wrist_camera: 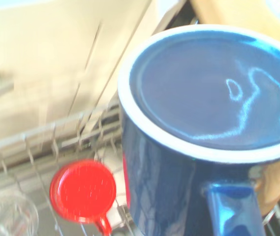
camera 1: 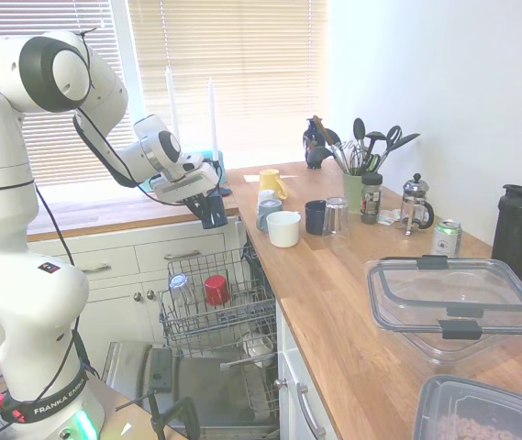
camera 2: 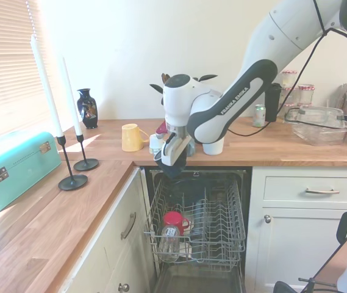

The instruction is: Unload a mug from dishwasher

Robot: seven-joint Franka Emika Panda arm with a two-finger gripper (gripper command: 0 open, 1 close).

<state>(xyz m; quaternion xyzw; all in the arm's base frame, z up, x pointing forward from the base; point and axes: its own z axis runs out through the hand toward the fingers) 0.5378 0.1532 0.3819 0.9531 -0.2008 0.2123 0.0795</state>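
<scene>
My gripper (camera 1: 207,203) is shut on the mug (camera 1: 215,213), a dark navy-blue one with a side handle. It hangs in the air above the back of the dishwasher's wire rack (camera 1: 213,316), close to the worktop's corner edge. From the other side, the gripper (camera 2: 174,154) holds the mug (camera 2: 172,167) just below the counter lip, over the pulled-out rack (camera 2: 200,227). In the wrist view the mug (wrist_camera: 199,128) fills most of the picture, its base and white foot ring facing the camera, handle toward the bottom edge. The dishwasher door (camera 1: 196,390) is dropped open.
A red mug (camera 1: 216,290) and a glass jar (camera 1: 179,286) sit in the rack. On the wooden counter (camera 1: 334,302) stand a white mug (camera 1: 283,228), another dark mug (camera 1: 316,217), a yellow mug (camera 2: 132,137), a utensil pot (camera 1: 353,188) and plastic containers (camera 1: 453,307). Candlesticks (camera 2: 80,163) stand on the side counter.
</scene>
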